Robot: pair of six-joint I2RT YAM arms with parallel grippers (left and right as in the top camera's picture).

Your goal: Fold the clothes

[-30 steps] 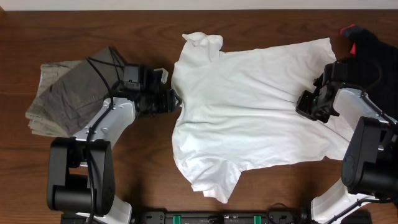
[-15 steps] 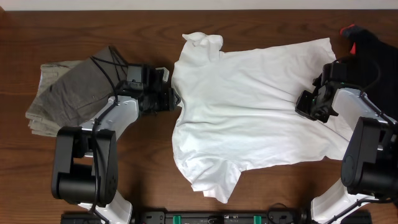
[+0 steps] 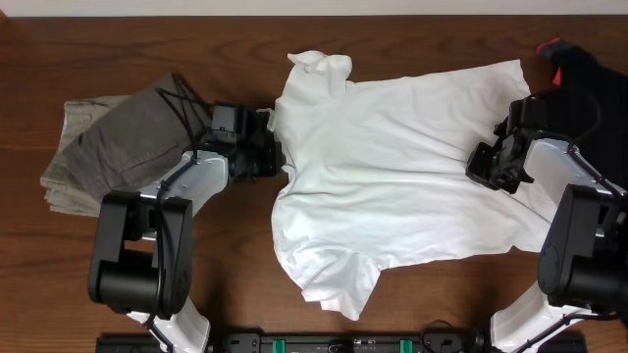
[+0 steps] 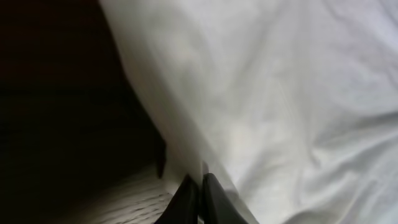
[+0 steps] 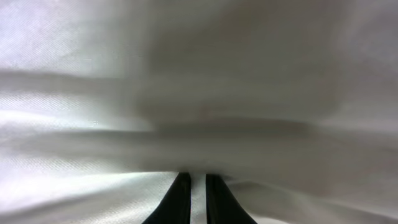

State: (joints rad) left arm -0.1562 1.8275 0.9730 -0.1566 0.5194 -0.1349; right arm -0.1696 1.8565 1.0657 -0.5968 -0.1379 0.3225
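A large white T-shirt (image 3: 392, 167) lies spread flat across the middle of the table, its collar at the left side. My left gripper (image 3: 279, 157) is at the shirt's left edge, by the sleeve. In the left wrist view its dark fingers (image 4: 200, 185) are pressed together on the edge of the white fabric (image 4: 280, 93). My right gripper (image 3: 478, 165) rests on the shirt's right part. In the right wrist view it (image 5: 198, 183) is shut, with a strip of white cloth (image 5: 199, 81) pinched between the fingers.
Grey-khaki trousers (image 3: 113, 147) lie in a folded heap at the left, just behind the left arm. A black garment (image 3: 589, 74) with a red spot sits at the far right corner. Bare brown table (image 3: 226, 255) shows in front of the shirt.
The left gripper has closed at the shirt's left edge, and the left arm has shifted slightly toward the shirt. The right gripper and the shirt have not moved.
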